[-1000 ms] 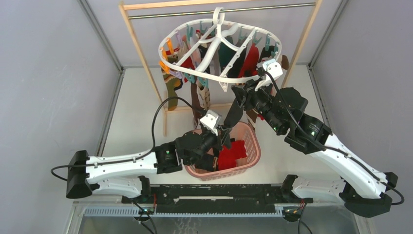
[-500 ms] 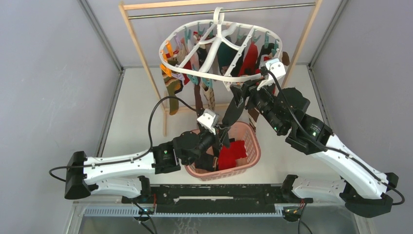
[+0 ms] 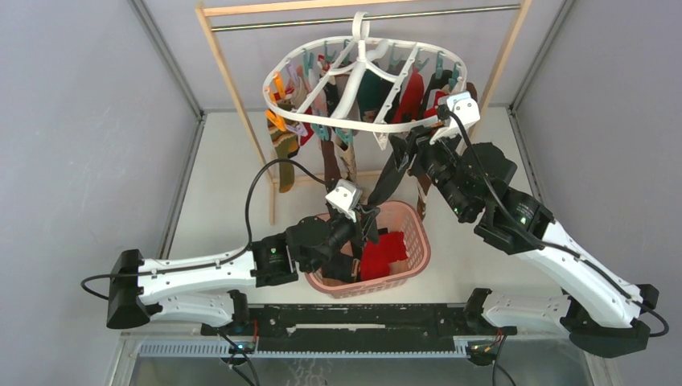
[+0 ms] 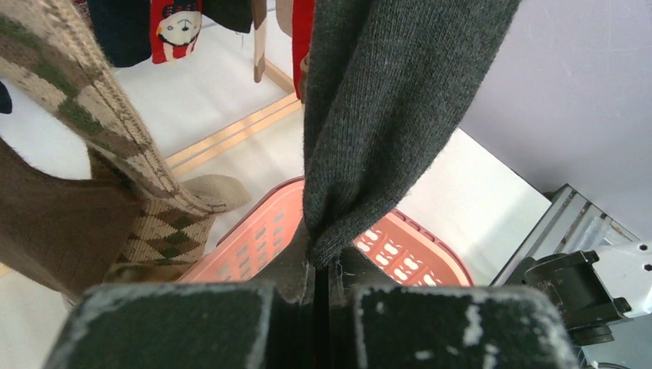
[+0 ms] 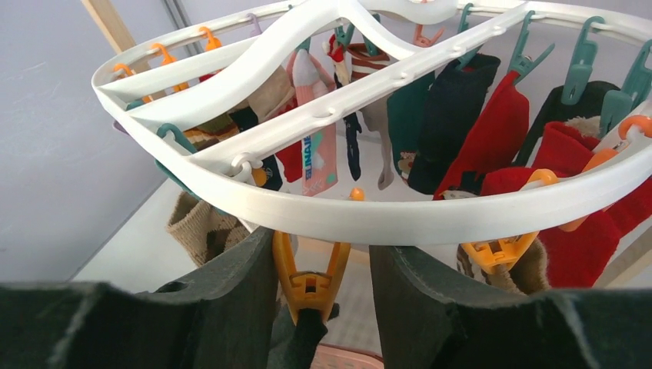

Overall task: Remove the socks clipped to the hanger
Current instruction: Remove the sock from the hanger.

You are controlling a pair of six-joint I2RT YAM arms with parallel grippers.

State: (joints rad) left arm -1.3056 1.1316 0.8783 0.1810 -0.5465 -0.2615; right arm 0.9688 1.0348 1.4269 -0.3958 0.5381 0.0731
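Hanger (image 3: 366, 127), a white plastic oval with crossbars, hangs by its hook from the rail (image 3: 306, 22). Socks (image 3: 414, 96) dangle from small clips all round it. From overhead, a grey sock (image 3: 386, 181) runs straight from the near rim down to the left gripper (image 3: 370, 225), above a pink lattice basket (image 3: 420, 241).

Only the left wrist view shows that grip: both fingers are pressed together on the sock's lower edge, the fine fuzzy knit bunched at the pinch. A coarser argyle sock (image 4: 115, 138) hangs beside it.

Only the right wrist view shows the right gripper (image 5: 321, 257) spread, one dark finger on each side of an orange clip (image 5: 307, 284) under the smooth rim. One finger looks to touch the clip; the other stands just clear. The clip bites the grey sock's top.
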